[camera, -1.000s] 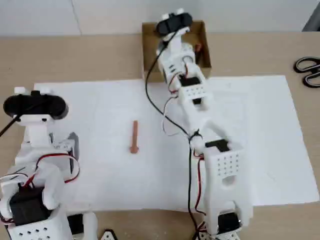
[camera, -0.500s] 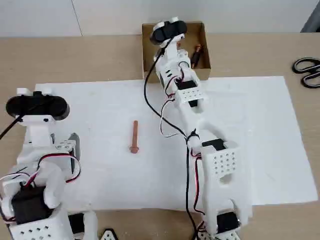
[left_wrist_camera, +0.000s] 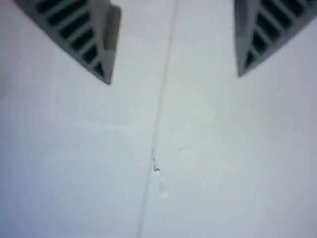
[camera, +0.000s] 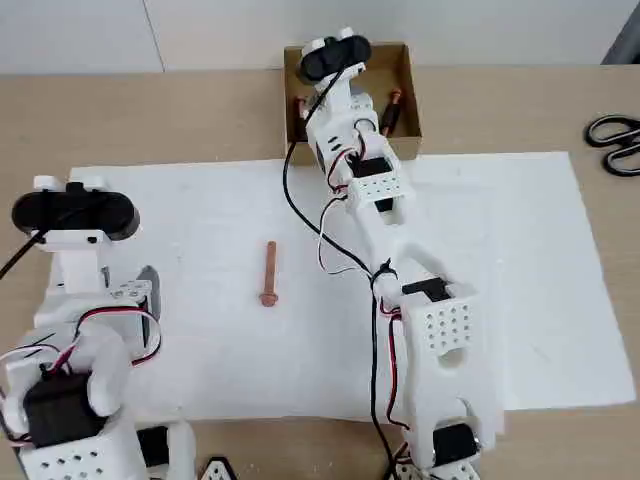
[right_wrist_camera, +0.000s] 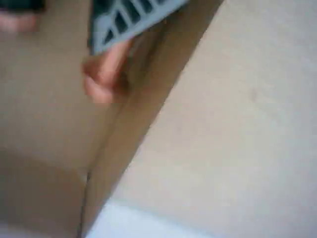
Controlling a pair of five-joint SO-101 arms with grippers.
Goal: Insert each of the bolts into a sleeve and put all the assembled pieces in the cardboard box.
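Cardboard box [camera: 411, 92] holds right hand [camera: 318, 112], grip impossible to tell; left hand [left_wrist_camera: 173, 74] spread above paper [left_wrist_camera: 228, 163]

tan table [camera: 200, 110] — white sheet [camera: 520, 260] over it, pale wall [camera: 480, 30] behind

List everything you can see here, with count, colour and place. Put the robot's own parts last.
table: one, tan wood, under everything.
white sheet: one, white, spread over the table's middle.
cardboard box: one, brown, on the table beyond the sheet's far edge.
pieces in the box: two visible, reddish-brown, one by each side wall; the arm hides the rest of the box.
bolt: one, reddish-brown, lying on the sheet between the arms.
scissors: one pair, black handles, at the table's right edge.
right arm: one, white, stretched over the sheet, its end in the box.
left gripper: one, grey fingers open, above the bare sheet.
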